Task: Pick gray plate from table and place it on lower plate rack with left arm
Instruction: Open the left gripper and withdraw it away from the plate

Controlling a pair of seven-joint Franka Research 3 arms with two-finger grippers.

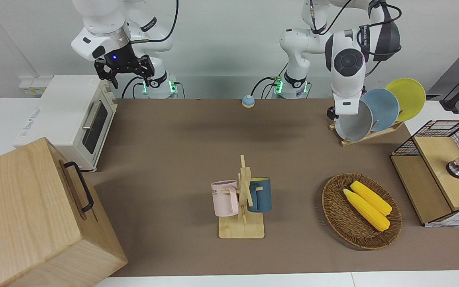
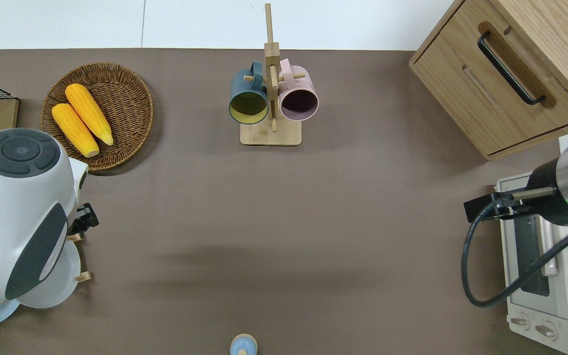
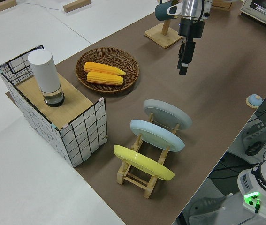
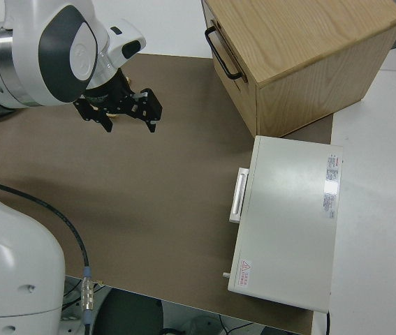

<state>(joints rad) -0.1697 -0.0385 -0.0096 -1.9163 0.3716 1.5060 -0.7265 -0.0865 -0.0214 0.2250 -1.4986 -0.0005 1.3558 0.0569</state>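
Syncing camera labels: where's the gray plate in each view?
Front: the gray plate stands in the lower plate rack, partly hidden by the left arm.
Overhead: only its rim shows under the arm.
Left side: fully visible.
Right side: not in view.
Shared landmark: the corn basket, farther from the robots.

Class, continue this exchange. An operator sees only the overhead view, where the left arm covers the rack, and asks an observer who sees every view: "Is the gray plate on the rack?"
Observer: Yes. The left side view shows the gray plate standing slanted in the rack, at its end toward the right arm's end of the table.
Operator: Is the left gripper holding it?
Observer: No. The left gripper hangs in the air apart from the plate, holding nothing.
Operator: Anything else in the rack?
Observer: A yellow plate stands at the opposite end, with a blue plate between.
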